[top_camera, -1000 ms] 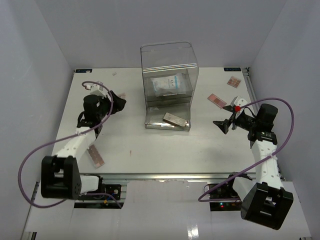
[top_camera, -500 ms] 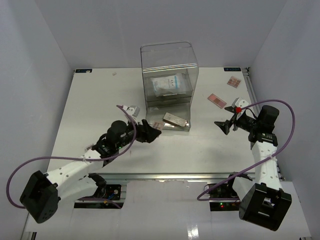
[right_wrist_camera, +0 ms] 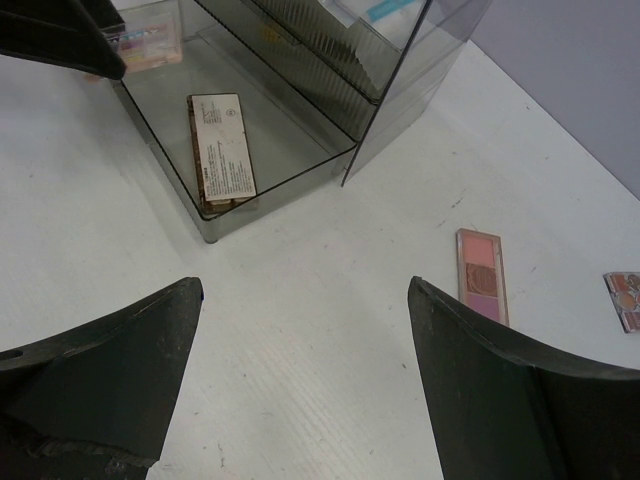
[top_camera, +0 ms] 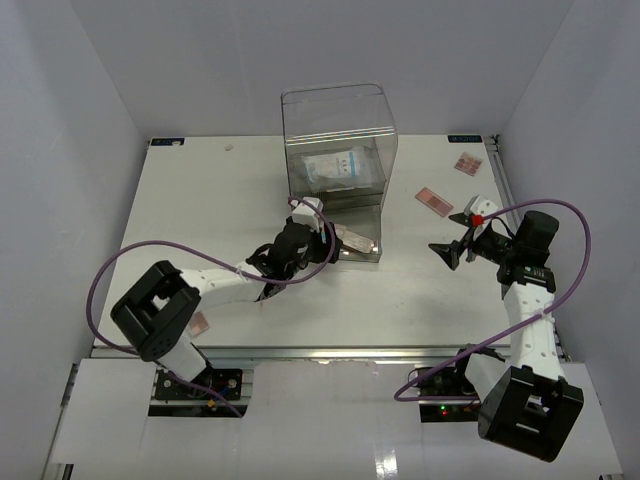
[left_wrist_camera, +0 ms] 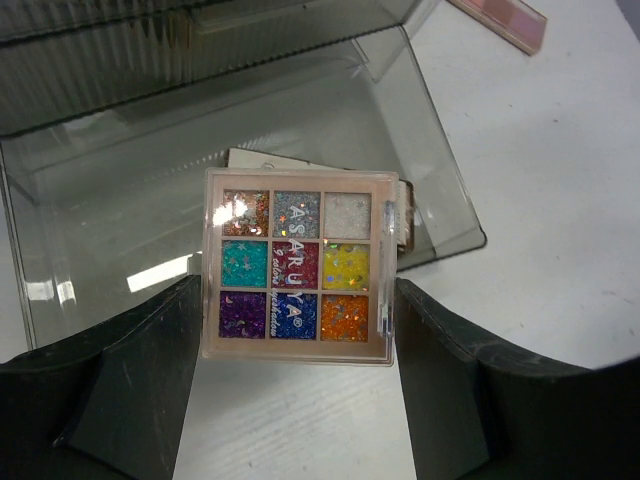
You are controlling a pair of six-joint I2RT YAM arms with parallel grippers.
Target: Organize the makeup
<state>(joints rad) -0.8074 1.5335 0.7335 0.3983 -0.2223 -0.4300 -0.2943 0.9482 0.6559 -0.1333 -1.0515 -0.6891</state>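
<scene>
Bright, even light; glare streaks the clear drawer (left_wrist_camera: 160, 272), near foreground seemingly blurred.

This is a robotics lab test cell: a bare white table (top_camera: 420, 300) with blank pale walls (top_camera: 200, 70) behind and beside the clear box (top_camera: 338, 130). In front of that box, the left arm (top_camera: 215, 285) and right arm (top_camera: 530, 320), trailing purple cables (top_camera: 97, 290), are bolted along a metal rail (top_camera: 330, 352).

Left wrist view: multicolour palette (left_wrist_camera: 297, 263) covers most of the labelled box (left_wrist_camera: 270, 160) under it, and the pink palette (left_wrist_camera: 505, 20) is cut by the top edge. Right wrist view: small palette (right_wrist_camera: 625, 300) clipped at right edge, box label unreadable. Top view: speck (top_camera: 230, 147) too small to identify.
</scene>
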